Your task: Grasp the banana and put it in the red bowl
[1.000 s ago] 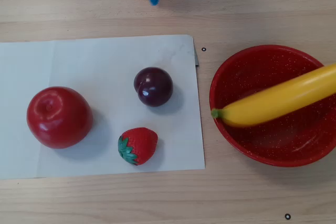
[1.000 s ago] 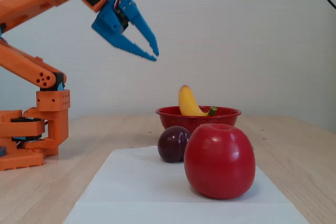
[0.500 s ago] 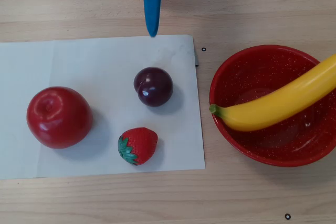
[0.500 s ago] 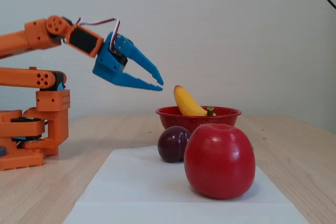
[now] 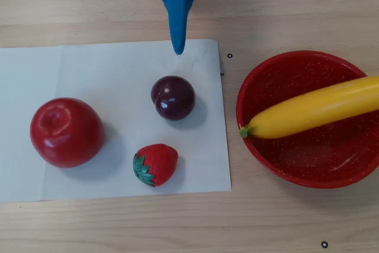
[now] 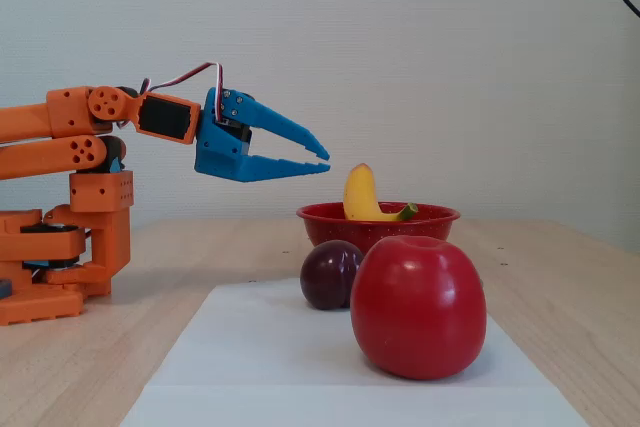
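The yellow banana (image 5: 317, 108) lies across the red speckled bowl (image 5: 278, 149) at the right, its green stem tip over the bowl's left rim and its other end running past the frame edge. In the fixed view the banana (image 6: 358, 195) sticks up out of the bowl (image 6: 378, 222). My blue gripper (image 5: 178, 48) is at the top centre, above the paper's far edge and well left of the bowl. In the fixed view the gripper (image 6: 322, 159) hangs high above the table, jaws slightly apart and empty.
A white paper sheet (image 5: 89, 75) carries a red apple (image 5: 66, 131), a dark plum (image 5: 173, 97) and a strawberry (image 5: 156, 164). The orange arm base (image 6: 60, 247) stands at the left in the fixed view. The table is light wood.
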{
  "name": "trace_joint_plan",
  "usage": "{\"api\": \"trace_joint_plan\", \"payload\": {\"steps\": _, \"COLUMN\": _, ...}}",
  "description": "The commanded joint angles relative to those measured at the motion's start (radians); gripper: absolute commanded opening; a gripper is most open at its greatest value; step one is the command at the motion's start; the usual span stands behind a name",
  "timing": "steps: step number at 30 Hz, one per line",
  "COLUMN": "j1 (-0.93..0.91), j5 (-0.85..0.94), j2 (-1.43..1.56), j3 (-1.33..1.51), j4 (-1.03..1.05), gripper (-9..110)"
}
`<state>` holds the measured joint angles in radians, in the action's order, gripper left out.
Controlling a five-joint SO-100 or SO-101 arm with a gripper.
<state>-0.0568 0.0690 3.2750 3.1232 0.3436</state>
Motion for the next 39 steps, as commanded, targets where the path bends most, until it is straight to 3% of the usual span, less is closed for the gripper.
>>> {"api": "trace_joint_plan", "payload": {"steps": 1, "j1": -0.014, "j5": 0.006, "j2": 0.018, "j3": 0.017, "j4": 0.025, "gripper": 0}}
{"api": "trace_joint_plan", "payload": {"steps": 18, "j1": -0.014, "j5": 0.126, "j2": 0.018, "j3": 0.017, "j4": 0.566, "gripper": 0}}
{"api": "trace_joint_plan", "payload": {"steps": 39, "j1": -0.003, "j5": 0.146, "j2": 0.017, "j3": 0.017, "j4": 0.578, "gripper": 0}}
